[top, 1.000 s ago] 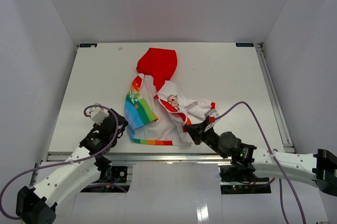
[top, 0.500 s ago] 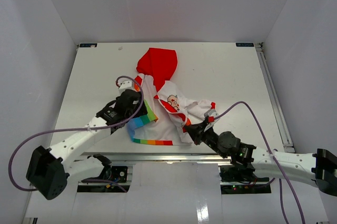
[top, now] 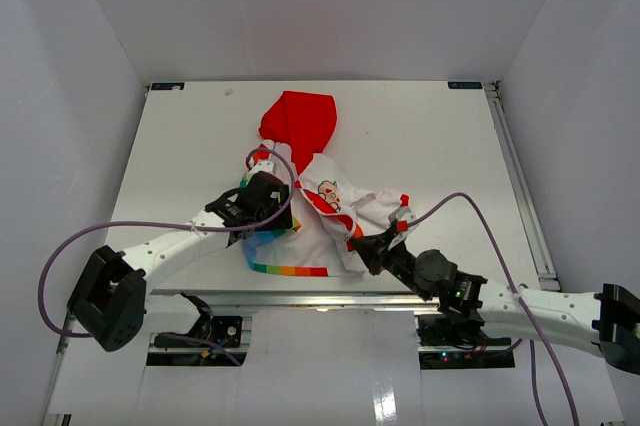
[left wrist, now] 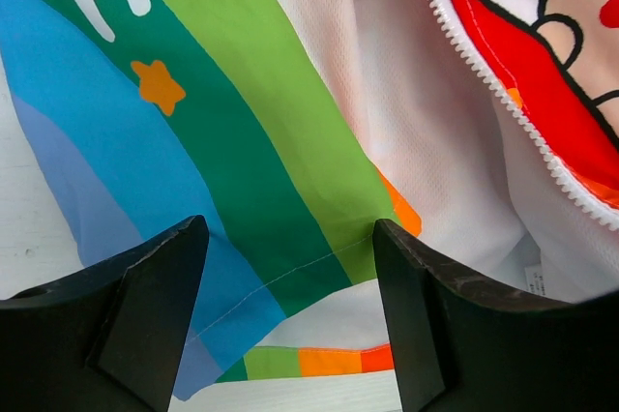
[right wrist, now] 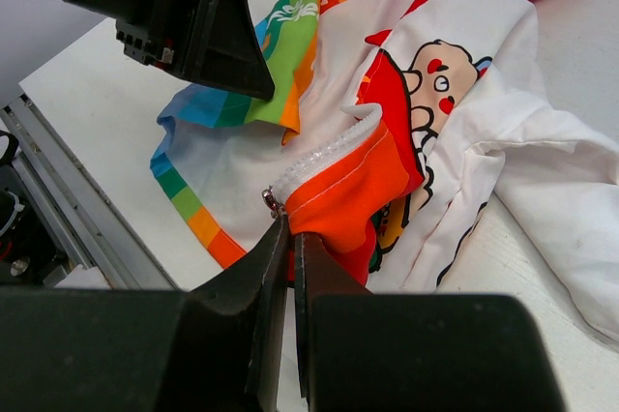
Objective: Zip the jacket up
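Jacket (top: 312, 208) lies unzipped near the middle of the table (top: 170, 146), closer to the near edge. Red hood (top: 300, 121) points away from the arms, striped hem (top: 290, 269) toward them. The front is open and crumpled, and the side with the cartoon print (top: 328, 190) is folded over.

Left gripper (top: 270, 208) is over the jacket's left side, above the rainbow panel (left wrist: 222, 141). In the left wrist view its jaws are wide apart with nothing between them but the panel below. Can't tell if the fingertips (left wrist: 160, 277) touch the cloth. White zipper teeth (left wrist: 488, 69) run diagonally at upper right of that view, next to red fabric.

Right gripper (top: 357, 243) is at the jacket's lower right front corner, near the table's front edge. In the right wrist view its jaws (right wrist: 288, 230) are pinched together on the bottom end of the zipper edge, where the orange-red fabric meets the white teeth. That corner is lifted a little off the table. A small metal zip pull (right wrist: 272, 202) sits just beside the fingertips, on the left. The left gripper (right wrist: 208, 25) shows dark at upper left of that view, just above the rainbow panel.
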Controlling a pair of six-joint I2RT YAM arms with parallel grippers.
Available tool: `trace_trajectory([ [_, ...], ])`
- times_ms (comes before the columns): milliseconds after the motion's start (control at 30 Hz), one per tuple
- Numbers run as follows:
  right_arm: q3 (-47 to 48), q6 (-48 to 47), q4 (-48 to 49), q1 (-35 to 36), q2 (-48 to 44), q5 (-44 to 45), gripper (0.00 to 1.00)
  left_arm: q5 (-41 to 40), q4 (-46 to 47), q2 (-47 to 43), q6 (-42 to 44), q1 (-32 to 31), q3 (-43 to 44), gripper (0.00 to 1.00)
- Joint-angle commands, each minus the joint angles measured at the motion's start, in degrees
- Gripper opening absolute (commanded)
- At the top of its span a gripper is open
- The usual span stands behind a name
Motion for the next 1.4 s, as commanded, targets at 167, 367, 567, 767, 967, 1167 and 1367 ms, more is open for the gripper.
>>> trace_trajectory([
  [167, 0.87, -0.33, 1.88, -0.23, -0.87, -0.08, 0.08, 0.64, 1.65, 3.07, 0.61, -0.3, 2.41, 0.65],
  [367, 0.96, -0.33, 1.8, -0.29, -1.12, -0.17, 0.08, -5.51, -1.43, 0.68, -1.7, -0.27, 1.34, 0.0],
  [567, 0.87, -0.24, 1.71, -0.32, -1.36, -0.52, 0.08, -9.94, -4.21, -5.07, -4.39, 0.23, -1.5, 0.0],
  [767, 0.87, -0.26, 1.65, -0.25, -1.16, -0.59, 0.08, -1.67, 0.18, -8.94, 3.39, -0.6, -2.37, 0.35],
  [967, 0.87, -0.07, 1.65, -0.32, -1.3, -0.49, 0.08, 0.51, -1.46, -2.91, 12.0, -6.7, 4.61, 0.66],
  [1167, 0.4, 0.02, 1.65, -0.39, -1.94, -0.56, 0.08, -1.01, -0.05, -0.13, 17.44, -10.03, 5.79, 0.64],
  [1367, -0.08, -0.05, 1.65, -0.41, -3.12, -0.73, 0.08, -2.47, 0.22, 1.18, 18.03, -10.76, 4.85, 0.65],
])
